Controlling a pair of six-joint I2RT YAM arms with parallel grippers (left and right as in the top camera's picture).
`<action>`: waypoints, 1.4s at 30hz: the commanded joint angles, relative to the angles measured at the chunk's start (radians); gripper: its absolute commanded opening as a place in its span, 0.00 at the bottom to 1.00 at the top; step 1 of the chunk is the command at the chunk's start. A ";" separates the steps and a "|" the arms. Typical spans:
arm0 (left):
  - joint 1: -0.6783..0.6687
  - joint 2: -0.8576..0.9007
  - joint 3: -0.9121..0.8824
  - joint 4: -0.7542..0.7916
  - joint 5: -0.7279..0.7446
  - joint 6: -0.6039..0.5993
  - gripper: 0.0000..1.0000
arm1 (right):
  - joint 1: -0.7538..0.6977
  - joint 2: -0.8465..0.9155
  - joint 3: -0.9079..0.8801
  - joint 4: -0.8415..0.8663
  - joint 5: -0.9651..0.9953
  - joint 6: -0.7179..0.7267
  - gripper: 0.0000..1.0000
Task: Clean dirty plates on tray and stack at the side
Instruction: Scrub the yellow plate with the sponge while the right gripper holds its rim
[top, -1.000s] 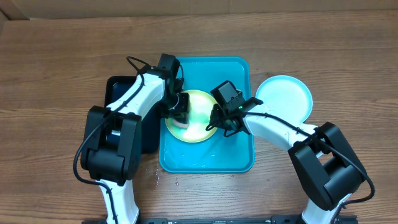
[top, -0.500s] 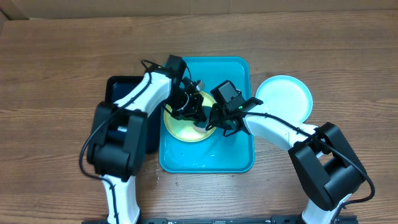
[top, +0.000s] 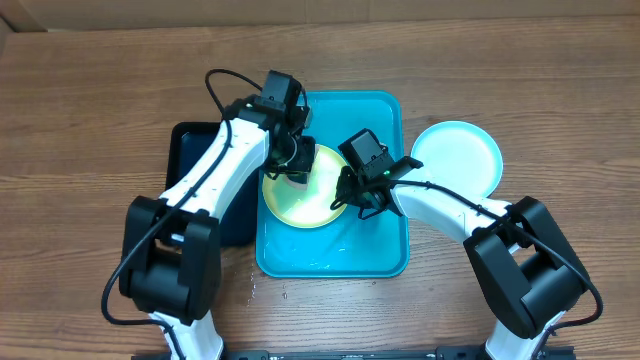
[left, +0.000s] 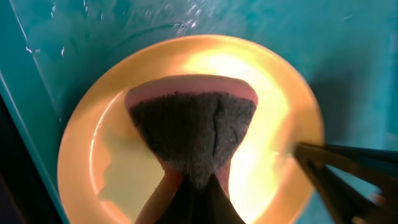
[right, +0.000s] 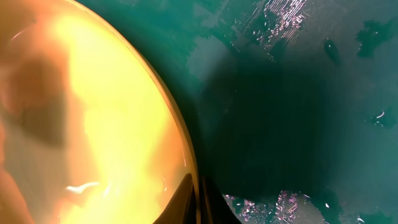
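Note:
A yellow-green plate (top: 312, 198) lies in the blue tray (top: 380, 120), tipped up a little on its right side. My left gripper (top: 293, 162) is shut on a pink sponge with a dark scouring face (left: 193, 134), held above the plate (left: 273, 93) near its far edge. My right gripper (top: 346, 200) is shut on the plate's right rim; in the right wrist view the rim (right: 177, 130) runs between the two fingers of the gripper (right: 196, 190). A light blue plate (top: 457, 158) sits on the table right of the tray. The wet tray floor (right: 298, 93) shows beneath.
A black tray (top: 190, 145) lies against the blue tray's left side, partly under my left arm. Water drops (top: 256, 286) sit on the wood by the blue tray's near left corner. Cardboard runs along the table's far edge.
My left gripper has swept the sponge across the plate to the right, then lifted it and moved it back left. The right gripper has kept its hold on the rim without moving.

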 joint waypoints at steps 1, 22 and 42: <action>-0.003 0.080 -0.046 0.045 -0.085 -0.040 0.04 | 0.009 -0.017 -0.004 0.001 -0.005 -0.006 0.04; -0.002 0.275 -0.058 0.095 0.525 0.054 0.04 | 0.009 -0.017 -0.004 0.002 -0.005 -0.006 0.04; 0.034 -0.084 0.000 -0.054 0.127 -0.031 0.04 | 0.009 -0.017 -0.004 0.001 -0.005 -0.006 0.04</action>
